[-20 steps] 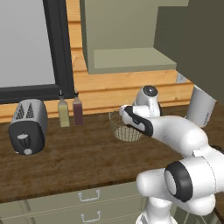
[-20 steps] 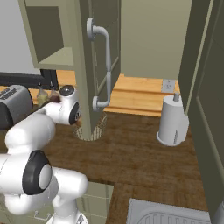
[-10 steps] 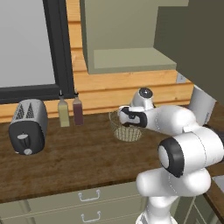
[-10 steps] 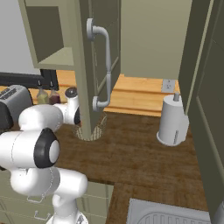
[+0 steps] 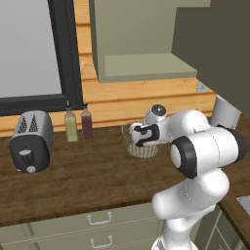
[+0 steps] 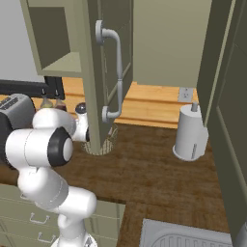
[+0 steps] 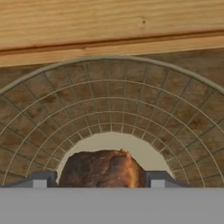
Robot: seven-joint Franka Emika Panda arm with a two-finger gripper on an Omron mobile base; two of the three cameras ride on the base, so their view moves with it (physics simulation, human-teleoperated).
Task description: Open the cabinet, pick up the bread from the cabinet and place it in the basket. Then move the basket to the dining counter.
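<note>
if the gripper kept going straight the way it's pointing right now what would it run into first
Probably the bread, which sits right between the fingertips of the gripper in the hand view. Past it is the pale base of the basket. Whether the bread already rests there is unclear.

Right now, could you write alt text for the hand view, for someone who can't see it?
A small dark brown roundish loaf of bread sits between the end effector's two dark fingertips, over the pale base of a round tan wire-mesh basket. Behind the basket are a dark wood countertop and a light wooden wall.
</note>
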